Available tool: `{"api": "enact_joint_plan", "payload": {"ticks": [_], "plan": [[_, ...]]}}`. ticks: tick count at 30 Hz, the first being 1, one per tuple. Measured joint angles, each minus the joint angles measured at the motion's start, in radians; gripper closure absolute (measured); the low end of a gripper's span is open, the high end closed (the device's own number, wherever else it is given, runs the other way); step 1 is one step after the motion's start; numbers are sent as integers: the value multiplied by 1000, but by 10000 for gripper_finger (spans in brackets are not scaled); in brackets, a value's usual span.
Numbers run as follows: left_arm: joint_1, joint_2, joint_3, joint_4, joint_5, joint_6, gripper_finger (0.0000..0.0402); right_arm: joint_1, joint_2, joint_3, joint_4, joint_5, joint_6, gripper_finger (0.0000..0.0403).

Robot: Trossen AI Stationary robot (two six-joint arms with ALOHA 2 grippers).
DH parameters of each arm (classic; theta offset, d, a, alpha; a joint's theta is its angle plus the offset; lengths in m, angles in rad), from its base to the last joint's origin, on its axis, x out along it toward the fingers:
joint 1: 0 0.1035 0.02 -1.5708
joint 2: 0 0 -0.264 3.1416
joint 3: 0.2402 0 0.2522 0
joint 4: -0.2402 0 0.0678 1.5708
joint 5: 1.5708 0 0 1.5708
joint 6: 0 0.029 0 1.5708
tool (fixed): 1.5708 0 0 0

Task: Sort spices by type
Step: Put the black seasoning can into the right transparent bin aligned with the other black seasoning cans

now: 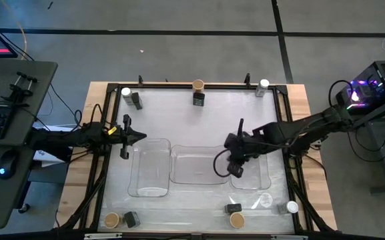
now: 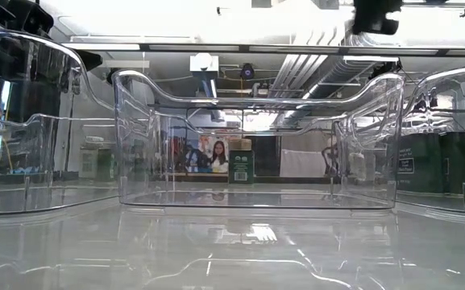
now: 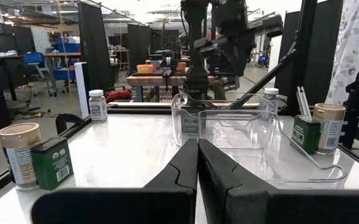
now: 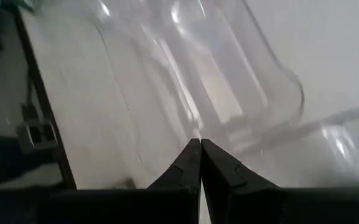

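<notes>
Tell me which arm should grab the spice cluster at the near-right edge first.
Right, probably. The right gripper hangs shut over the right tray, close to the black box and tan-topped jar. The left gripper, also shut, sits across the table.

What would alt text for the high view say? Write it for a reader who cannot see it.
Overhead view of a white table with three clear trays side by side at its middle, the right one holding dark spice boxes and the other two empty, and small spice containers scattered along its edges. The right gripper, shut, hangs over the right tray; the left gripper, shut, waits beside the left tray.
</notes>
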Motion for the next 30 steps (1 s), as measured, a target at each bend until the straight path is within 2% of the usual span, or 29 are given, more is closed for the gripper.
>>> {"api": "enact_joint_plan", "payload": {"ticks": [3,5,7,10,12,13,15,18,20,23,26,30], "plan": [[0,0,0,46,-13,3,402,-24,0,0,71,1,-26,401],[0,1,0,160,-14,-125,401,-40,0,0,98,-1,-34,401],[0,0,0,369,-57,-285,402,-53,0,0,101,-2,-34,401],[1,0,3,674,-269,-431,402,-71,0,0,101,-1,-40,401],[2,15,29,733,-417,-488,402,-84,0,0,103,7,-63,401],[2,31,56,699,-437,-508,402,-92,0,0,107,10,-81,401],[1,99,138,545,-388,-552,402,-114,0,0,121,22,-107,401],[2,292,289,354,-324,-612,402,-154,0,0,148,23,-134,401],[16,452,397,321,-285,-569,402,-181,0,0,163,23,-139,401],[63,663,563,276,-213,-400,402,-218,0,0,175,17,-139,401],[108,826,716,146,-237,-253,402,-241,0,0,179,3,-144,401],[178,952,898,-270,-342,-247,402,-249,0,0,174,-3,-171,401]]}}
